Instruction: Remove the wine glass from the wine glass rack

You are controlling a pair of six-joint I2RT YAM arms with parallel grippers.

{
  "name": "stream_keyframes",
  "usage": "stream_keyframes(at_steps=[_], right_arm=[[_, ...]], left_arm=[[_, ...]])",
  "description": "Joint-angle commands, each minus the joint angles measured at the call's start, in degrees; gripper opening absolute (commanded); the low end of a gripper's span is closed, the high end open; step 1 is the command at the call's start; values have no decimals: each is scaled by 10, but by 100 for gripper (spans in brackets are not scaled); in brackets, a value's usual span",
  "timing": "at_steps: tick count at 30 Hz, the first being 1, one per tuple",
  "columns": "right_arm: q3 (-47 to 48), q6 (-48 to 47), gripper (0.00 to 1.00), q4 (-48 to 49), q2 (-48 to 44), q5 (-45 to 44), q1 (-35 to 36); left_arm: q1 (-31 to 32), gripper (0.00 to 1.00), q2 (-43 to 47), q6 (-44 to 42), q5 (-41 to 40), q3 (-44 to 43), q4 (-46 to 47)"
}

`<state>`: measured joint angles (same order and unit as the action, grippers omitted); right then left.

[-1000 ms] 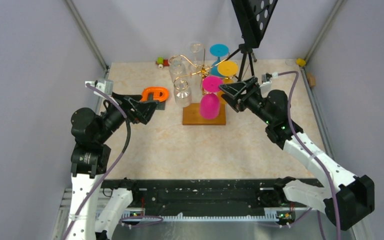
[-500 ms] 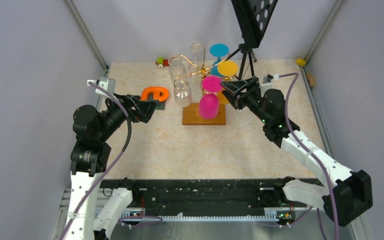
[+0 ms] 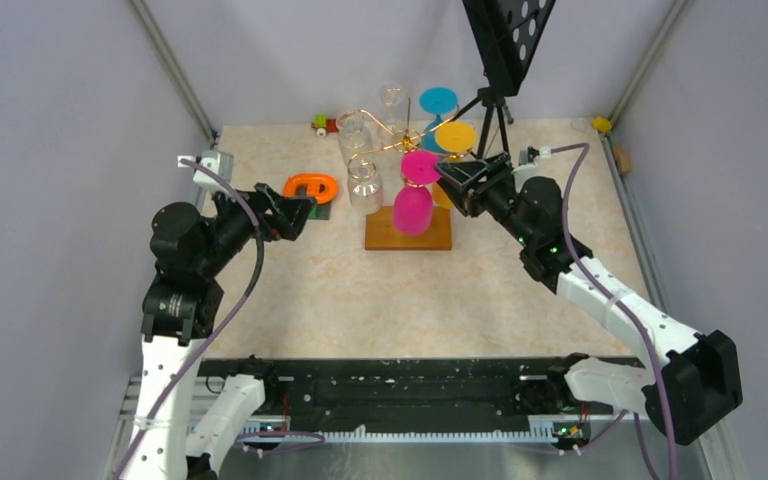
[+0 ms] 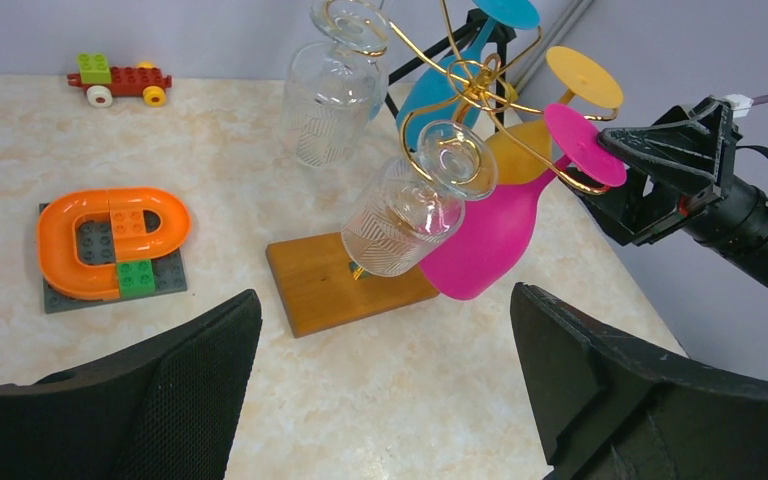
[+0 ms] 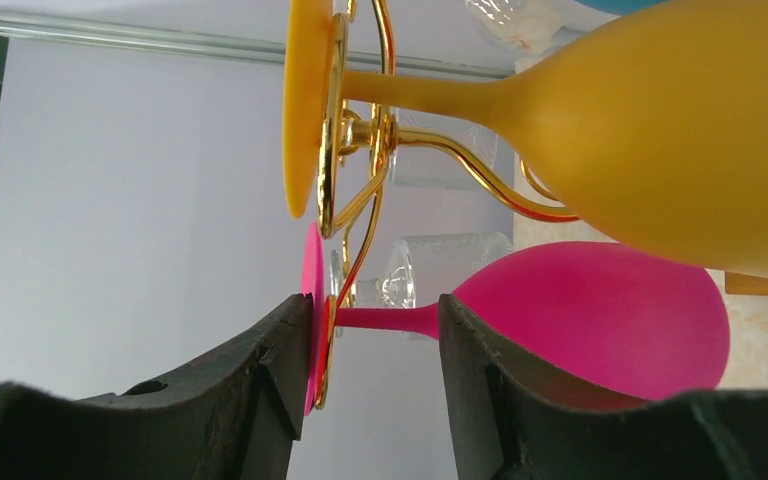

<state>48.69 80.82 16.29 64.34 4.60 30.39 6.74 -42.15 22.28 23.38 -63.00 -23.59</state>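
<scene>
Jaws of the left gripper (image 4: 385,300) stand wide apart with nothing between them. Farther on, the right gripper (image 5: 375,305) is half open, with one finger above and one below the foot of the pink wine glass (image 5: 600,320). This glass hangs upside down by its round foot on the thin gold wire wine glass rack (image 4: 470,75) with a brown wood base. A yellow glass (image 5: 680,110) and a blue glass (image 4: 435,95) hang behind it.

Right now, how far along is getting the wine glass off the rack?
Nothing is off yet: the pink wine glass hangs upside down on the gold wine glass rack. In hand: the right jaws straddle its foot, not clamped. Remaining: grip and slide it free.
</scene>
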Motion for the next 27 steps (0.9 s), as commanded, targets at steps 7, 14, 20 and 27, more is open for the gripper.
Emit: stream_keyframes(at_steps=[7, 14, 20, 27], right_arm=[[54, -20, 42, 11, 20, -13, 19], [86, -56, 28, -54, 11, -37, 21], [116, -78, 16, -105, 14, -44, 22], [122, -79, 0, -107, 10, -43, 21]], left_arm=[[6, 98, 7, -11, -1, -10, 8], [13, 97, 23, 4, -46, 14, 30], [15, 97, 28, 12, -85, 29, 39], [15, 97, 12, -3, -84, -4, 1]])
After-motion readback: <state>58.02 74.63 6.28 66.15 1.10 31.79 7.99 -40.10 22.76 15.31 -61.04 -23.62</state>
